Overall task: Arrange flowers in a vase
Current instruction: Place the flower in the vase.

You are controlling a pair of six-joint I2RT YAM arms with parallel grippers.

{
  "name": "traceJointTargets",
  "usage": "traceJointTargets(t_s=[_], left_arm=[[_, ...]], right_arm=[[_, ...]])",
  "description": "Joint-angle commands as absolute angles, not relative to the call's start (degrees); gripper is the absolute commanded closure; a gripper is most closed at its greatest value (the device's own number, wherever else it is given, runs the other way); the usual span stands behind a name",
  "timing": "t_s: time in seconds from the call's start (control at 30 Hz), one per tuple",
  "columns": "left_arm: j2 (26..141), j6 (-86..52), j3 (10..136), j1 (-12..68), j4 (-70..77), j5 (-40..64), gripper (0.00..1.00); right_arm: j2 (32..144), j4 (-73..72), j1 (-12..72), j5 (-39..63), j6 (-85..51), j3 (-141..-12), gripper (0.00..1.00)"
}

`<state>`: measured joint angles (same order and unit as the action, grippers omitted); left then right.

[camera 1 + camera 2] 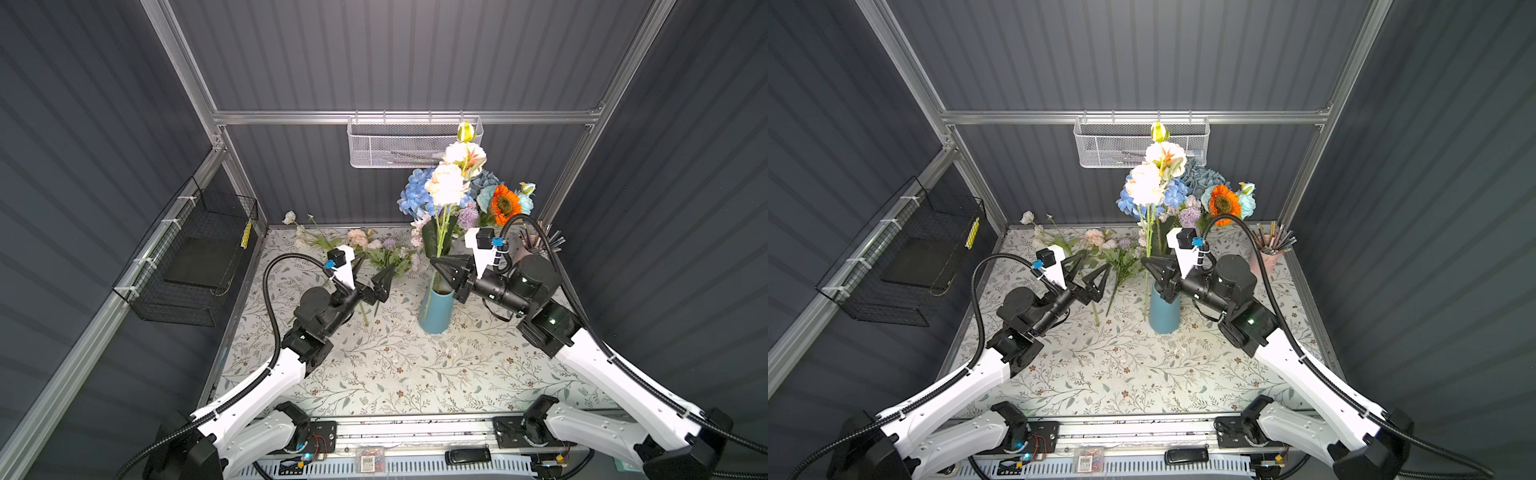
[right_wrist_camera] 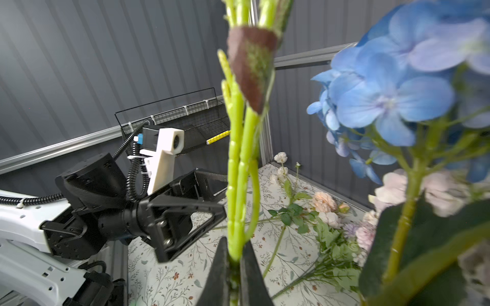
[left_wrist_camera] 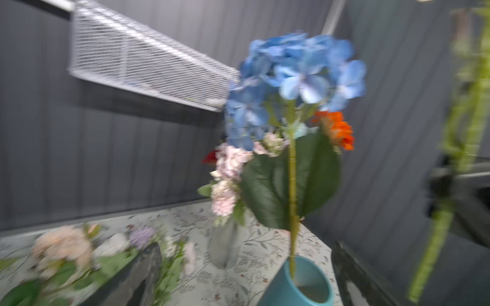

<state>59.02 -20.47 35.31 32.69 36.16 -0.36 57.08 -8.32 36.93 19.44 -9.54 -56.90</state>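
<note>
Right claw (image 1: 434, 262) clamps a green-stemmed cream-peach flower bunch (image 1: 446, 185). A tall teal vase (image 1: 435, 309) stands just below it. Left claw (image 1: 1094, 268), nearby, gapes empty.

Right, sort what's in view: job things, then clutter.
Job: teal vase, cream-flowered stem in the right gripper, blue hydrangea, loose flowers on the table.
Lying about: white mesh basket, black wire basket, pen cup.
</note>
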Motion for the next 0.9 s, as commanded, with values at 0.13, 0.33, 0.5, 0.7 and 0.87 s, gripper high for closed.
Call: traceJointTargets(t_s=[0.13, 0.33, 0.5, 0.7, 0.87], left_arm=[[64.6, -29.7, 32.0, 29.9, 37.6, -8.5, 0.0], [68.6, -33.6, 31.4, 29.6, 38.6, -9.9, 0.0], [70.2, -35.0, 31.7, 29.5, 38.3, -9.6, 0.0], [71.1, -34.9, 32.4, 29.4, 37.5, -9.2, 0.0], [70.5, -34.8, 32.1, 29.4, 37.5, -9.8, 0.0]], right_arm=[[51.3, 0.7, 35.7, 5.3, -2.0, -58.2, 1.0], [52.2, 1.3, 34.6, 0.9, 2.2, -63.0, 1.0], [54.3, -0.2, 34.5, 2.1, 3.5, -66.6, 1.0], [56.4, -4.5, 34.5, 3.9, 3.4, -66.2, 1.0], [58.7, -11.0, 34.5, 5.8, 2.1, -61.4, 1.0]])
